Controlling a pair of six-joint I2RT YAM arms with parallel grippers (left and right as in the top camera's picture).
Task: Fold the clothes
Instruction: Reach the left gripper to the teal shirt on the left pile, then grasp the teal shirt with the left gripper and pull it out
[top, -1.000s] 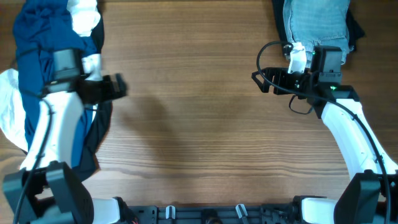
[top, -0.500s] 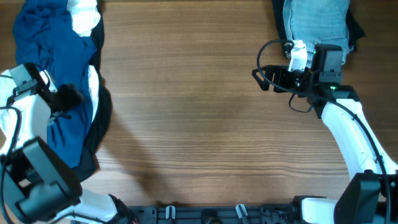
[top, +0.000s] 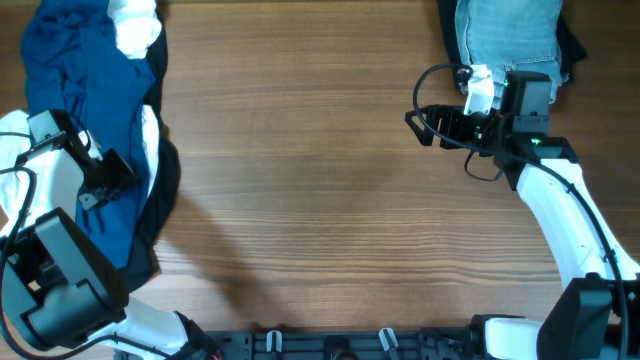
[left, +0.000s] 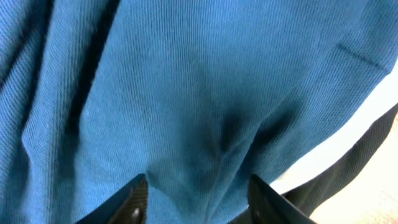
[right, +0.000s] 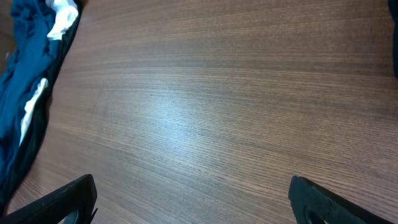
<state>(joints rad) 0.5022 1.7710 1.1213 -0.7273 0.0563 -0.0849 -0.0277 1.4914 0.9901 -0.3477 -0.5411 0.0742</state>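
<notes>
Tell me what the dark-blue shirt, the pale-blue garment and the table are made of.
The crumpled dark-blue shirt looks like soft matte knit, perhaps cotton: fine ribs show close up. The pale-blue garment seems faded denim, mottled but distant. The brown table shows wood grain with slight sheen; solid wood or laminate, I cannot tell.

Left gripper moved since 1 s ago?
Yes. The left gripper has swung left off the bare table onto the blue shirt, and sits lower in the overhead view.

Two arms (top: 560, 205). One blue shirt (top: 70, 70). One pale denim garment (top: 505, 35). White garments (top: 132, 25), black garments (top: 165, 190): perhaps two each.
</notes>
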